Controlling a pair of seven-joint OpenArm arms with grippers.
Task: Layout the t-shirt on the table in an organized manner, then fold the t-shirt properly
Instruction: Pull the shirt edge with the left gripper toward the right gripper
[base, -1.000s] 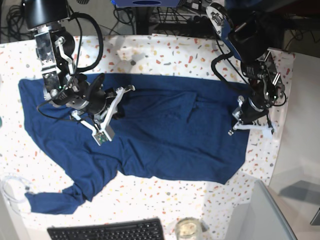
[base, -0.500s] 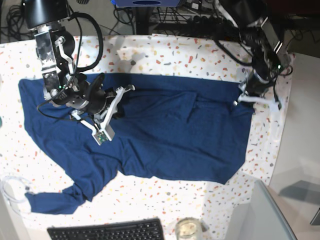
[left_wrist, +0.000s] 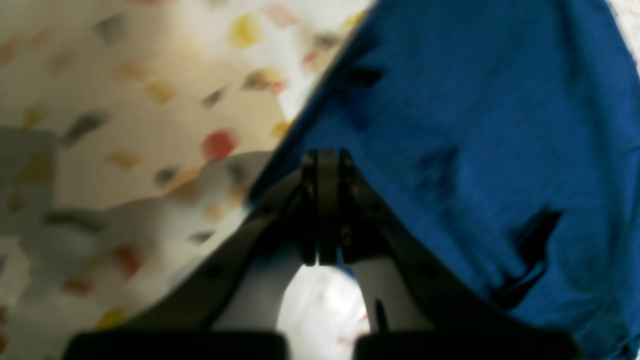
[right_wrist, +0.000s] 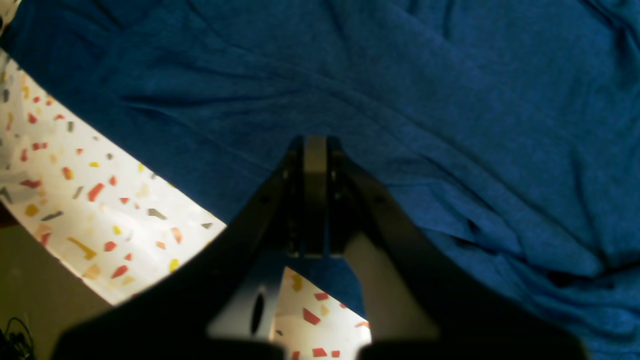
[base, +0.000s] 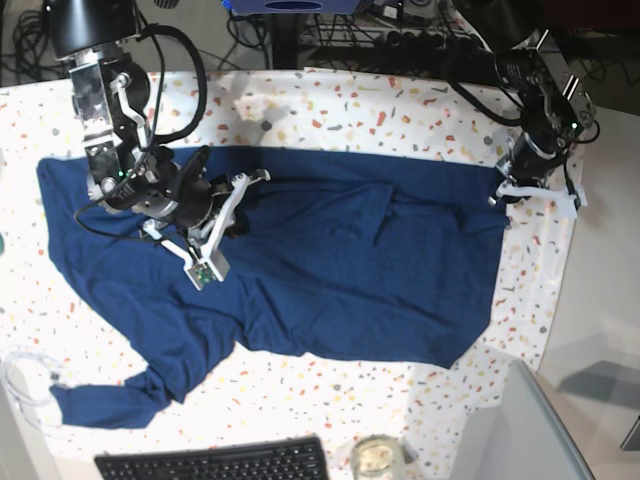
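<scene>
The dark navy t-shirt (base: 350, 270) lies spread across the speckled table (base: 330, 110), with one sleeve trailing to the near left corner. My right gripper (base: 230, 220) is shut and rests over the shirt's left half, with wrinkled cloth (right_wrist: 425, 75) all around its tips (right_wrist: 315, 145). My left gripper (base: 520, 195) is shut at the shirt's far right corner. In the left wrist view its tips (left_wrist: 322, 160) sit right on the shirt's edge (left_wrist: 475, 125), next to bare table (left_wrist: 125, 125). Whether cloth is pinched there does not show.
A black keyboard (base: 215, 462) and a glass jar (base: 377, 457) sit at the near edge. A clear tube (base: 25, 375) lies near the left sleeve. A grey panel (base: 530, 430) stands at the near right. The table's right edge is close to the left gripper.
The left gripper has moved away from the middle of the shirt's right edge toward its far right corner, and slightly outward. The right arm has not moved.
</scene>
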